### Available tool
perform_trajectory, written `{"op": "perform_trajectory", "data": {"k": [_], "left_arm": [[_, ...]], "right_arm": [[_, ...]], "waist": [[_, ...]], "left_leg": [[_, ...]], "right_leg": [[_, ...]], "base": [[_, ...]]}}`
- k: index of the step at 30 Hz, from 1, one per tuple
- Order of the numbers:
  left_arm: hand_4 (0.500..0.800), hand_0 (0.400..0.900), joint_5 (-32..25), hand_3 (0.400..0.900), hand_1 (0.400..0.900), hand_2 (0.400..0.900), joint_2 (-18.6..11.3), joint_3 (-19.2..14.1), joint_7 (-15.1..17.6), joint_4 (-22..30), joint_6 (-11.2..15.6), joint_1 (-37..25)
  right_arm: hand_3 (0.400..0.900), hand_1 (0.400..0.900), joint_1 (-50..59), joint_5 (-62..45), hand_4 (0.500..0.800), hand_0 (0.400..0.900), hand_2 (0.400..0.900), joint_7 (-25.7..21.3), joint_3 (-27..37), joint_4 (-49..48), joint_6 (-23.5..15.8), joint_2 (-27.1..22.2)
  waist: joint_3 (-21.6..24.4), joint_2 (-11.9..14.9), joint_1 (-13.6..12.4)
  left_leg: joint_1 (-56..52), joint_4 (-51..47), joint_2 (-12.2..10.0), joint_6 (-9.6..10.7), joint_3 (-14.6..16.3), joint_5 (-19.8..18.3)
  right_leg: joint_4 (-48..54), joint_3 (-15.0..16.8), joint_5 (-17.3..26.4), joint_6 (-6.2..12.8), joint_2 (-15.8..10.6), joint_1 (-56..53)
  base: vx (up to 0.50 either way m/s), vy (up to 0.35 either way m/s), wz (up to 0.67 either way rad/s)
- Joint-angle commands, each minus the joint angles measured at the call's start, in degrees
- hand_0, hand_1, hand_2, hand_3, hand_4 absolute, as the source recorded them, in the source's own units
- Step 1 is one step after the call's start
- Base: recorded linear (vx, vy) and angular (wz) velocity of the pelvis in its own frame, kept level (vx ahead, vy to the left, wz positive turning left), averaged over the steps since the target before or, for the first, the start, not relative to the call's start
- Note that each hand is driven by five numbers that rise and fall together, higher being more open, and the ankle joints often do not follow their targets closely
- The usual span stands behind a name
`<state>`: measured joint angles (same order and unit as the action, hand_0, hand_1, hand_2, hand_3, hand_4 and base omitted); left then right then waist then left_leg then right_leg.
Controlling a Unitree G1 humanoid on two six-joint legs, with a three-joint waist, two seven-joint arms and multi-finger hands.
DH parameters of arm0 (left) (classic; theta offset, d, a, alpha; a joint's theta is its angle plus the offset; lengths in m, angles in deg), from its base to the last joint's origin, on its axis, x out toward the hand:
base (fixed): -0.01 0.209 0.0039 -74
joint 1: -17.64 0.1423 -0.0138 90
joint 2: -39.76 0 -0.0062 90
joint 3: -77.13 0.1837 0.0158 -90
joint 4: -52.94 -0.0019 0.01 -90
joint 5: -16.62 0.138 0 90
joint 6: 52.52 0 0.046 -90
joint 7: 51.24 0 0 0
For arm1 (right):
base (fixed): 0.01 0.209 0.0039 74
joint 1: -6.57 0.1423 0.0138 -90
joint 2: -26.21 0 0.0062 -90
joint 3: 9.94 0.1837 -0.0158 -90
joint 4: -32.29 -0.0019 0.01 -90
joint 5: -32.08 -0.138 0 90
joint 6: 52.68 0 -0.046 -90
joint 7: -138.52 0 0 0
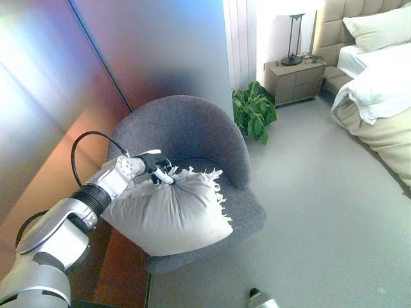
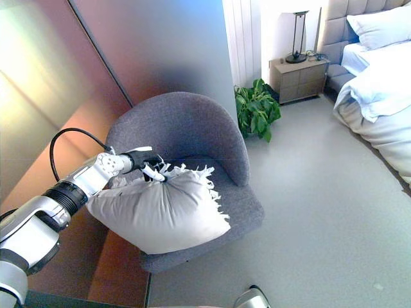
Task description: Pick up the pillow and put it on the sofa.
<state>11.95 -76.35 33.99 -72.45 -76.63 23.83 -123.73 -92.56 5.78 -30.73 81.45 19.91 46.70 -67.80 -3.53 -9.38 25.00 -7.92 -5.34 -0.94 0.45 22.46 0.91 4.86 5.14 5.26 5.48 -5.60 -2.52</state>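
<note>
A pale grey pillow (image 1: 170, 215) with a fringed edge lies on the seat of a grey round-backed armchair (image 1: 186, 128), bulging over the seat's left front. My left hand (image 1: 157, 168) reaches in from the lower left and its dark fingers are curled on the pillow's bunched upper edge, close to the chair's backrest. Only a small part of my right hand (image 1: 260, 298) shows at the bottom edge, away from the chair.
A potted green plant (image 1: 253, 112) stands on the floor just right of the chair. Behind it is a nightstand (image 1: 295, 80) with a lamp (image 1: 292, 38), and a bed (image 1: 379, 83) fills the far right. A dark wall panel (image 1: 148, 51) rises behind the chair.
</note>
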Motion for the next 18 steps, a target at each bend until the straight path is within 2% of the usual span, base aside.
{"op": "perform_trajectory", "data": {"k": [1, 9, 11, 15, 16, 18], "left_arm": [[0.800, 0.900, 1.8, 0.900, 0.900, 0.900, -3.4, -9.3, 6.2, -5.0, 1.5, -16.1], [0.800, 0.900, 1.0, 0.900, 0.900, 0.900, -4.1, -9.7, 6.3, -4.3, 1.1, -15.3], [0.800, 0.900, 0.3, 0.900, 0.900, 0.900, -4.3, -9.7, 6.2, -4.1, 1.8, -15.4], [0.800, 0.900, -2.0, 0.900, 0.900, 0.900, -4.8, -10.3, 3.5, -2.1, 3.3, -14.8], [0.800, 0.900, -3.7, 0.900, 0.900, 0.900, -4.9, -10.0, 3.8, -0.9, 2.6, -14.0], [0.800, 0.900, -5.6, 0.900, 0.900, 0.900, -5.2, -10.3, 3.4, -0.9, 3.7, -12.9]], "right_arm": [[0.900, 0.900, -1.4, -0.1, 0.800, 0.900, 0.900, 0.7, -0.2, 2.5, -0.7, -1.9], [0.900, 0.900, -1.4, 0.1, 0.800, 0.900, 0.900, 0.7, -0.8, 2.7, -1.0, -1.5], [0.900, 0.900, -1.1, -0.2, 0.800, 0.900, 0.900, 0.6, -1.2, 2.7, -0.9, -1.3], [0.900, 0.900, -0.8, -0.8, 0.800, 0.900, 0.900, 0.2, -1.5, 2.1, -0.7, -1.1], [0.900, 0.900, -0.4, -0.8, 0.800, 0.900, 0.900, 0.1, -1.4, 2.0, -0.2, -1.2], [0.900, 0.900, 0.0, -0.9, 0.800, 0.900, 0.900, -0.2, -1.7, 1.9, 0.1, -1.1]], "waist": [[2.2, -2.1, -0.3], [2.5, -2.0, -1.1], [2.7, -2.0, -1.4], [2.8, -2.0, -2.0], [2.7, -2.0, -2.3], [2.9, -1.9, -2.7]], "left_leg": [[-3.5, 1.0, 1.0, 1.5, 1.2, -2.5], [-3.6, 1.2, 1.0, 1.5, 1.1, -2.5], [-3.6, 1.2, 1.0, 1.5, 1.0, -2.5], [-3.6, 1.3, 1.1, 1.4, 0.7, -2.6], [-3.7, 1.3, 1.1, 1.4, 0.5, -2.7], [-3.6, 1.1, 1.1, 1.5, 0.4, -2.3]], "right_leg": [[-0.8, -1.4, 0.2, 4.50, 3.6, 0.9], [-0.7, -2.5, -0.1, 4.31, 3.6, 0.4], [-0.7, -2.9, -0.2, 4.23, 3.5, 0.3], [-0.7, -3.4, -0.3, 4.10, 3.5, 0.0], [-0.8, -3.6, -0.4, 4.05, 3.5, -0.1], [-0.6, -3.9, -0.1, 3.83, 3.5, -0.1]], "base": [[0.00, 0.000, 0.00], [-0.01, 0.002, 0.02], [-0.03, 0.008, 0.05], [-0.02, 0.002, 0.03], [0.00, 0.000, 0.00], [-0.02, 0.005, -0.06]]}}
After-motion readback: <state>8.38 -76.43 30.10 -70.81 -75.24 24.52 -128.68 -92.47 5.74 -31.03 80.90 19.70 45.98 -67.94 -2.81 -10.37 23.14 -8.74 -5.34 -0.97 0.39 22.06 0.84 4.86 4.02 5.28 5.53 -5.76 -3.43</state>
